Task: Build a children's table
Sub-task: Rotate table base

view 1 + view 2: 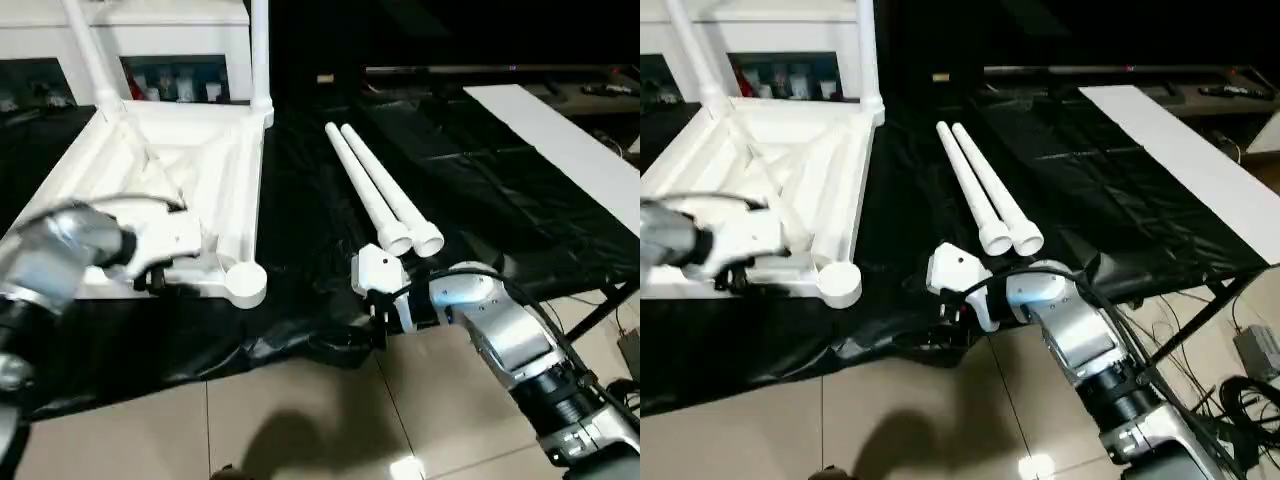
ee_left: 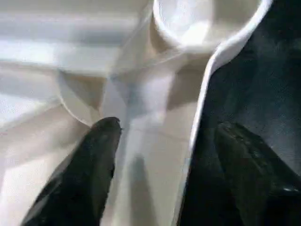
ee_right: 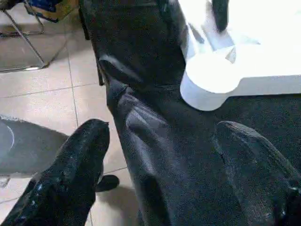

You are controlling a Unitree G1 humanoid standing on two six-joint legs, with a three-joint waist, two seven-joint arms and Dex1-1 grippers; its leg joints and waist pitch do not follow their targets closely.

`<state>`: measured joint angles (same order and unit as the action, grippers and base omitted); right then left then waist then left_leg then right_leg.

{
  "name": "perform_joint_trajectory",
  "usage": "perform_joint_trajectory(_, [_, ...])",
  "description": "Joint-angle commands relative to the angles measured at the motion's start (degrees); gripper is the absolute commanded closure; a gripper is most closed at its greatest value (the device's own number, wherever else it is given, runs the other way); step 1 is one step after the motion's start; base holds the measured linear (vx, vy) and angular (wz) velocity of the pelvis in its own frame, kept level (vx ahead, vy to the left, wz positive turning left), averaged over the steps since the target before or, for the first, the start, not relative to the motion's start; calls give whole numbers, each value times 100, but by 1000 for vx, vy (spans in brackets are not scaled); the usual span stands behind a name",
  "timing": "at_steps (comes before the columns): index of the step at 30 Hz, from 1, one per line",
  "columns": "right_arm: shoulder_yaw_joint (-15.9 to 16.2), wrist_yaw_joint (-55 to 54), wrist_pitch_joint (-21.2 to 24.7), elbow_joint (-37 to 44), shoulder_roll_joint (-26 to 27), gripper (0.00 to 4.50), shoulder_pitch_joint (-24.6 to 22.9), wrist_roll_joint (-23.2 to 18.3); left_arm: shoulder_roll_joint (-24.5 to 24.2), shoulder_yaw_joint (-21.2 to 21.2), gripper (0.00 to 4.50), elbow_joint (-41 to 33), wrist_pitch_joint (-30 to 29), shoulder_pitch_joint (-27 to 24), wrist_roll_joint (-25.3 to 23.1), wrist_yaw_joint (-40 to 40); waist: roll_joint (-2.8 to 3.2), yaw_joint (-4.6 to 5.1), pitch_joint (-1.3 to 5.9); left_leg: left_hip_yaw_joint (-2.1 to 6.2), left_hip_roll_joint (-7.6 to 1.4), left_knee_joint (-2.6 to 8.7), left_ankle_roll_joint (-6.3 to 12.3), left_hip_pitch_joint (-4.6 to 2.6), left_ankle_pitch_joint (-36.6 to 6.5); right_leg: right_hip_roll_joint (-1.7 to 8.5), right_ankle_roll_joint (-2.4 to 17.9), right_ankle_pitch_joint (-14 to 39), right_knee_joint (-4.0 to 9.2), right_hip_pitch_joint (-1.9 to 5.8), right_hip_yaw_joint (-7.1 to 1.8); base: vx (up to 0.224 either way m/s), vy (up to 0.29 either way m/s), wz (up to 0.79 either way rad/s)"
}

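Two loose legs (image 1: 385, 195) beside upturned tabletop (image 1: 215, 175); left gripper (image 2: 162, 141) and right gripper (image 3: 160, 141) both spread, empty

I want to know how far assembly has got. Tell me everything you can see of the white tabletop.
The white plastic rectangular tabletop lies upside down on the black sheet, ribbed underside up. Two white tube legs stand in its far corner sockets; the near round corner socket is empty. The left hand hangs at its near edge, one black finger over the plastic, one beyond it.
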<state>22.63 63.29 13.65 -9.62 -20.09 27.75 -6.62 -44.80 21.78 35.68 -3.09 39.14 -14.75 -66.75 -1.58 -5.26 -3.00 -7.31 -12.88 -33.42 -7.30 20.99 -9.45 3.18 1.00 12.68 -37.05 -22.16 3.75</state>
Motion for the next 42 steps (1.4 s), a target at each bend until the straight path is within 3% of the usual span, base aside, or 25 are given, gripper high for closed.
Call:
perform_joint_trajectory(1, [-62,-82,23,29,26,65,41,-17,28,150,60,164,34,115,-161,59,190,-10,383,-98,9,389,-171,-63,-1274,374,1171,148,428,290,-279,0,0,0])
perform_joint_trajectory(2, [-64,-115,15,34,47,65,42,-9,19,200,111,227,-26,133,-222,51,231,-24,398,-87,2,385,-196,-70,-1283,383,1216,67,407,294,-277,0,0,0])
perform_joint_trajectory(4, [-64,-124,5,43,50,65,38,-6,16,216,110,253,-40,143,-257,80,203,-16,384,-91,-1,392,-197,-75,-1319,368,1259,-5,412,291,-273,0,0,0])
perform_joint_trajectory(6, [-71,-165,-9,24,77,65,35,-1,68,207,107,440,-188,253,-367,299,232,-22,377,-95,10,385,-190,-76,-1391,370,1272,58,417,288,-274,0,0,0])
perform_joint_trajectory(8, [-80,-182,-16,22,81,65,18,1,169,100,153,533,-446,376,-352,429,225,-27,373,-97,5,387,-202,-82,-1406,374,1274,133,423,290,-279,0,0,0])
perform_joint_trajectory(10, [-78,-188,-19,21,84,65,9,4,210,32,157,510,-564,401,-274,385,225,-41,367,-97,5,387,-199,-83,-1424,387,1280,209,436,290,-283,0,0,0])
perform_joint_trajectory(11, [-77,-194,-22,21,87,65,-3,9,255,-36,146,473,-719,414,-205,340,228,-44,365,-107,0,385,-205,-83,-1441,390,1287,293,443,290,-288,0,0,0])
perform_joint_trajectory(13, [-70,-217,-4,29,95,65,-19,26,341,-185,200,137,-1327,359,56,59,237,-55,364,-102,-6,387,-216,-86,-1409,397,1311,283,427,288,-289,0,0,0])
perform_joint_trajectory(16, [-82,-226,28,61,78,65,-33,26,429,-280,207,-139,-1920,290,204,-29,226,-55,358,-104,-4,388,-195,-79,-1350,386,1351,212,433,289,-286,0,0,0])
perform_joint_trajectory(19, [-82,-214,44,75,29,65,-59,26,521,-335,256,-261,-2423,206,254,30,219,-61,364,-112,9,372,-148,-63,-1220,379,1364,86,421,306,-282,0,0,0])
perform_joint_trajectory(21, [-74,-211,47,73,11,65,-68,30,537,-332,244,-293,-2561,170,244,47,196,-54,361,-113,17,376,-127,-57,-1202,372,1323,137,428,312,-278,0,0,0])
perform_joint_trajectory(24, [-59,-197,25,19,0,65,-57,38,549,-366,296,-411,-2839,-23,157,211,169,-48,361,-115,13,376,-87,-53,-1163,376,1292,186,436,315,-279,0,0,0])
perform_joint_trajectory(26, [-52,-192,17,-13,11,65,-37,45,529,-361,285,-410,-2816,-73,113,264,161,-40,351,-110,10,386,-52,-49,-1158,382,1260,300,459,308,-273,0,0,0])
perform_joint_trajectory(27, [-46,-190,12,-38,21,65,-20,53,500,-353,313,-505,-2900,-123,116,282,172,-41,358,-111,1,386,-58,-51,-1153,386,1268,291,449,307,-278,0,0,0])
perform_joint_trajectory(30, [-25,-198,4,-75,49,65,12,69,449,-338,333,-648,-3000,-200,123,302,150,-4,359,-113,13,385,-37,-36,-1078,375,1268,167,436,319,-274,0,0,0])
perform_joint_trajectory(42, [-25,-268,-30,-95,64,65,-39,92,709,-693,384,-573,-3772,-120,219,944,202,44,360,-119,33,365,-24,-36,-1105,366,1323,162,451,326,-275,0,0,0])
